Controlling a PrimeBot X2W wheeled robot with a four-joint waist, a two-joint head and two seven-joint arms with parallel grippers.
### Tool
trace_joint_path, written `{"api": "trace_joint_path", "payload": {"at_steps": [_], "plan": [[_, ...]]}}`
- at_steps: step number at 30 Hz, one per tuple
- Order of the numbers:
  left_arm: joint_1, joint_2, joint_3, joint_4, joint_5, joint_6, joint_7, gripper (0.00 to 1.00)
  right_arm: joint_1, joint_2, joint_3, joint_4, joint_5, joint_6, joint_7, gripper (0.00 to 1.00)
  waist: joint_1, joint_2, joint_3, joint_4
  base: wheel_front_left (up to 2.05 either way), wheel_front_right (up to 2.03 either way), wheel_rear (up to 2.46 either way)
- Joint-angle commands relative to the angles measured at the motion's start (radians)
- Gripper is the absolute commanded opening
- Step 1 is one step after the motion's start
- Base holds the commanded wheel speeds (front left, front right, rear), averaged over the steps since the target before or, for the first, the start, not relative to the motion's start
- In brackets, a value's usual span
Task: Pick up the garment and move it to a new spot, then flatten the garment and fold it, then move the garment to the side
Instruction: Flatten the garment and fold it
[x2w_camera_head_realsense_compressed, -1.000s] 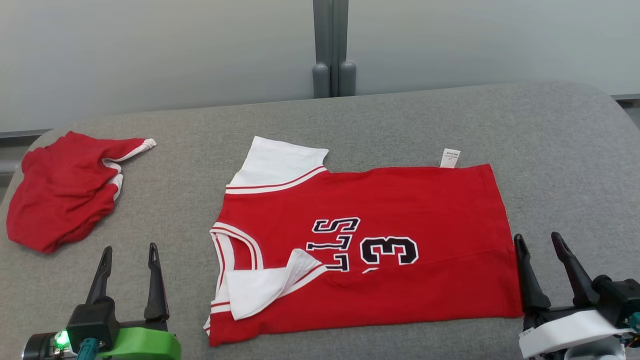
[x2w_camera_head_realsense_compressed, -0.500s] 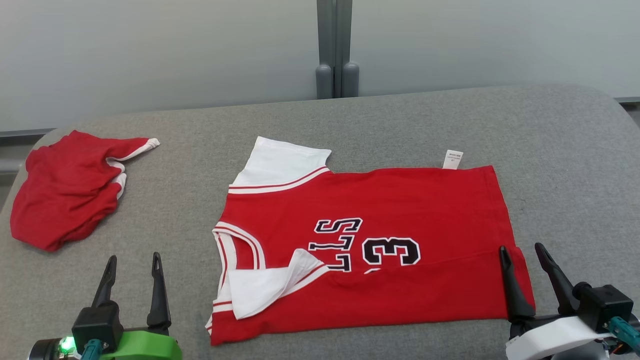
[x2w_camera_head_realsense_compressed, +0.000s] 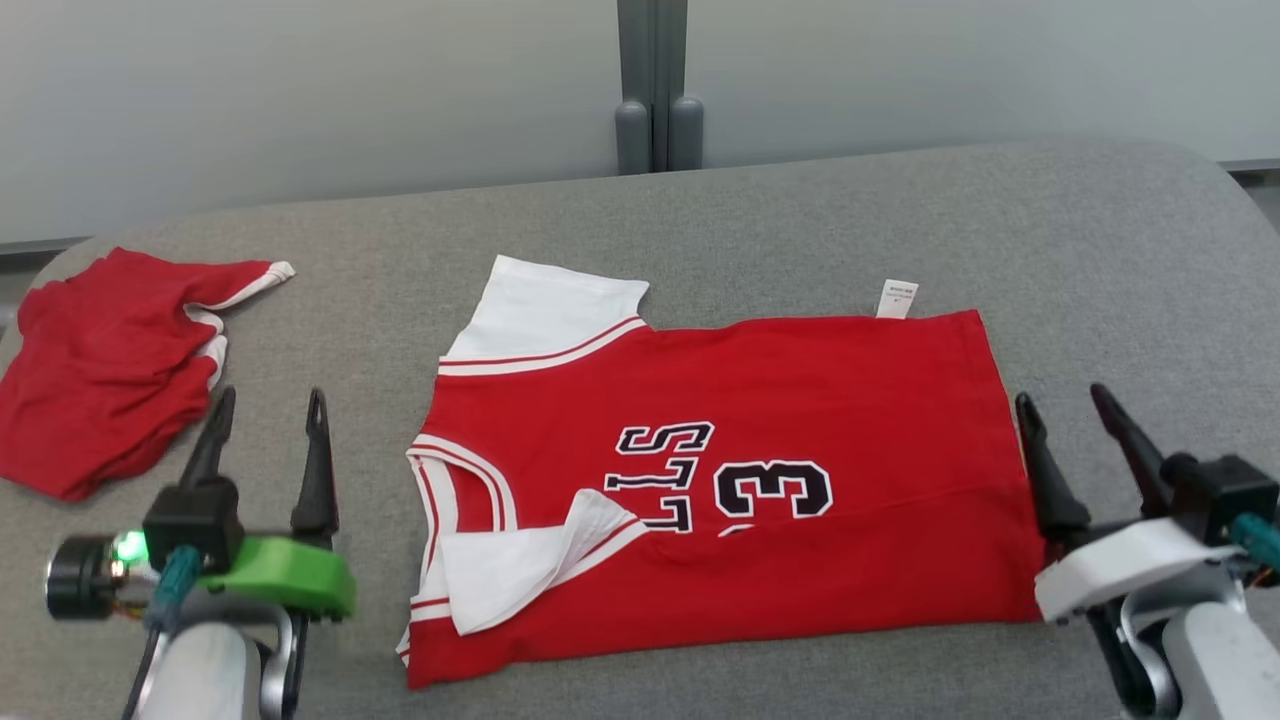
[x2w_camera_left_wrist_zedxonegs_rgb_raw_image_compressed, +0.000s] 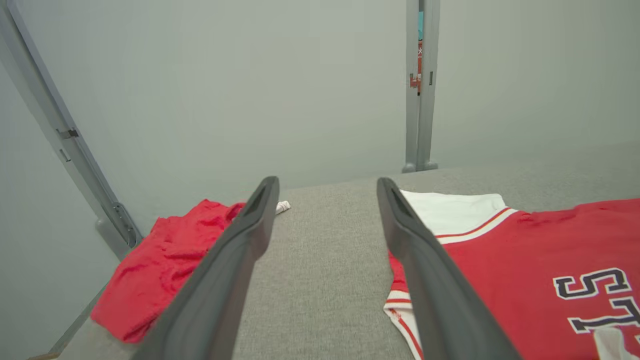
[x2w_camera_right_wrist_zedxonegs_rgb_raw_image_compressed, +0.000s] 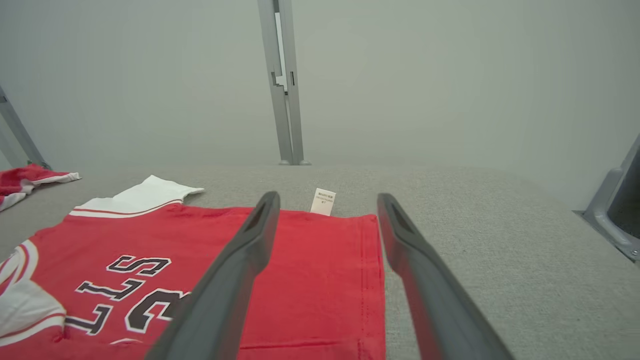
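**Chief:** Head view, report.
**Inspector:** Red jersey lies flat at frame centre on the grey tabletop, one white sleeve folded over its lower left. Left hand at lower left, spread, empty. Right hand at lower right, spread, empty, by the jersey's right hem. A second red garment sits crumpled at the left edge.
**Chief:** Left wrist view?
**Inspector:** Its fingers apart, tabletop between them; jersey at lower right.
**Chief:** Right wrist view?
**Inspector:** Fingers apart, straddling the hem; jersey at lower left.
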Motion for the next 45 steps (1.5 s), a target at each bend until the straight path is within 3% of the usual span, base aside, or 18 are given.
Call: {"api": "trace_joint_path", "payload": {"at_steps": [1, 9, 17, 22, 34, 45], "plan": [[-0.066, 0.019, -0.018, 0.018, 0.03, -0.012, -0.003, 1.0, -0.047, -0.02, -0.002, 0.019, -0.007, 0.0, 0.01, 1.0, 0.0, 0.0, 0.035, -0.019, 0.0, 0.0, 0.0], [-0.423, 0.048, -0.098, 0.179, 0.035, -0.055, 0.058, 1.0, -0.301, -0.114, 0.04, 0.149, 0.04, 0.0, 0.09, 1.0, 0.0, 0.0, 0.162, -0.055, 0.0, 0.0, 0.0], [-0.706, 0.073, -0.189, 0.371, 0.004, -0.073, 0.149, 1.0, -0.482, -0.177, 0.178, 0.271, 0.141, 0.0, 0.17, 1.0, 0.0, 0.0, 0.288, -0.1, 0.0, 0.0, 0.0], [-0.825, 0.071, -0.31, 0.484, -0.049, -0.071, 0.199, 1.0, -0.578, -0.215, 0.286, 0.341, 0.203, 0.0, 0.18, 1.0, 0.0, 0.0, 0.36, -0.119, 0.0, 0.0, 0.0], [-0.989, 0.095, -0.509, 0.7, -0.214, -0.072, 0.339, 1.0, -0.758, -0.256, 0.508, 0.454, 0.372, 0.0, 0.124, 1.0, 0.0, 0.0, 0.466, -0.146, 0.0, 0.0, 0.0], [-1.021, 0.086, -0.559, 0.802, -0.362, -0.072, 0.46, 1.0, -0.835, -0.271, 0.669, 0.518, 0.484, 0.0, 0.049, 1.0, 0.0, 0.0, 0.504, -0.155, 0.0, 0.0, 0.0]]}}
